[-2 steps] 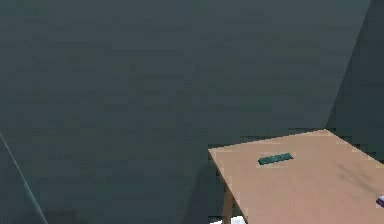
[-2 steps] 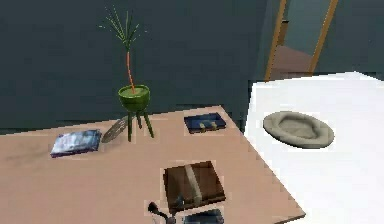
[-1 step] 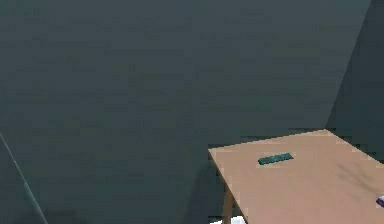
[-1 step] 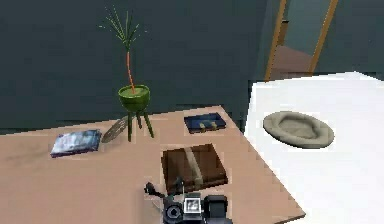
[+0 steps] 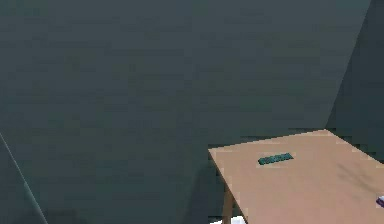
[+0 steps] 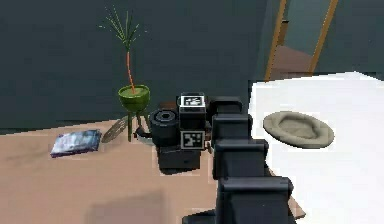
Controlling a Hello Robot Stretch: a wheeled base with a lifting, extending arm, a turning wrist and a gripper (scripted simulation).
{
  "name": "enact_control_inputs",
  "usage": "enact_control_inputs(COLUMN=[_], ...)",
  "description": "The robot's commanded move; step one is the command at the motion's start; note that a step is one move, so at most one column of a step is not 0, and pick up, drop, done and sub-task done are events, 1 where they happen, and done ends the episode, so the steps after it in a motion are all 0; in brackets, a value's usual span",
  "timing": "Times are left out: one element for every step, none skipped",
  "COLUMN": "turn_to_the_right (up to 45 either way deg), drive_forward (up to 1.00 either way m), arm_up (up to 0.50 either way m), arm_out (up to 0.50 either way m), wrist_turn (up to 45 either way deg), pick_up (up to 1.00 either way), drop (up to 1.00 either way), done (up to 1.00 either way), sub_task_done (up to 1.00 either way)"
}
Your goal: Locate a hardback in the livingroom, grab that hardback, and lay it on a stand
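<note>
Wall [image 5: 150, 90] of dark teal stands ahead in the forward view, and at the lower right we see the corner of a wooden table [image 5: 310, 190]. A small dark flat slab [image 5: 274, 159] lies on it near the far edge; we cannot name it. At the view's right edge a purplish scrap [image 5: 380, 195] sits on the same top, too small to tell.

In the arm side view the arm [image 6: 235, 160] rises from the bottom edge over the table. At its far end are two white marker squares [image 6: 190, 136]. Left of them the gripper [image 6: 120, 130] reaches out just below a potted plant [image 6: 133, 95] in a green pot. We cannot tell how the jaws stand, nor whether the gripper holds anything, since pot and tabletop lie right behind it. The hardback [image 6: 77, 142], a flat bluish book, lies on the table at the view's left, near the fingers but, as far as we can judge, apart from them. To the right is a white surface [image 6: 340, 150] with a beige round pad [image 6: 297, 127] on it, and a doorway [image 6: 300, 40] beyond.

We judge the search done and the reach under way. The grab is not yet made, for the book lies flat on the wood. Lifting it, carrying it to a stand and laying it down are all left.

The marker squares bear black patterns, not letters. We can read nothing on the book's cover.
</note>
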Motion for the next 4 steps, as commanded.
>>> enact_control_inputs(turn_to_the_right=[0.0,0.0,0.0,0.0], drive_forward=[0.00,0.00,0.00,0.00], arm_up=[0.00,0.00,0.00,0.00], arm_out=[0.00,0.00,0.00,-0.12], wrist_turn=[-45.0,-45.0,-24.0,0.0], pick_up=[0.00,0.00,0.00,0.00], drop=[0.00,0.00,0.00,0.00], done=[0.00,0.00,0.00,0.00], sub_task_done=[0.00,0.00,0.00,0.00])
